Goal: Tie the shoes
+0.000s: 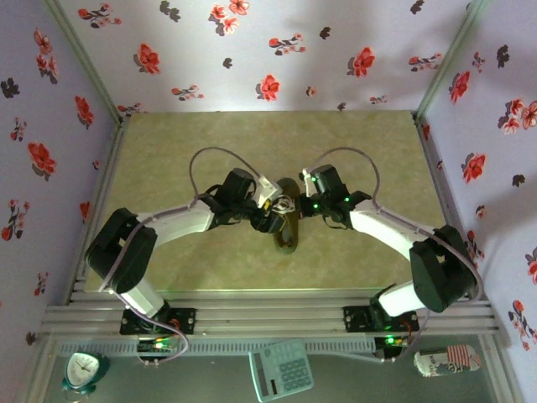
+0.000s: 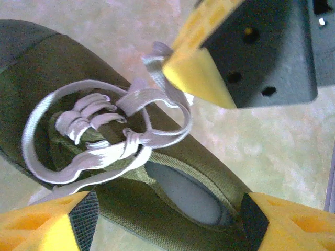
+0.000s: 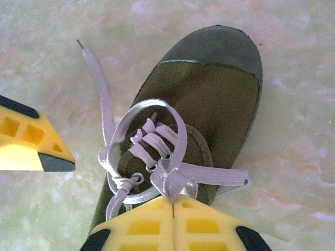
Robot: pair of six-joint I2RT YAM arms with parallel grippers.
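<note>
Olive sneaker (image 3: 209, 99) upright, white laces (image 3: 157, 151) loosely looped.

The olive-green woven-cloth sneaker (image 3: 209, 99) looks matt, its flat white laces (image 3: 207, 174) fabric; the pale marbled tabletop (image 3: 293, 157) seems smooth, faintly glossy.

Soft even light, faint shadows, wrist views hazy and washed-out

White arm links (image 1: 180, 222) with black joints (image 1: 126, 248), grey looping cables (image 1: 205, 152), green status lights (image 1: 314, 204), yellow tool fingers (image 3: 136, 227) tipped black
</note>
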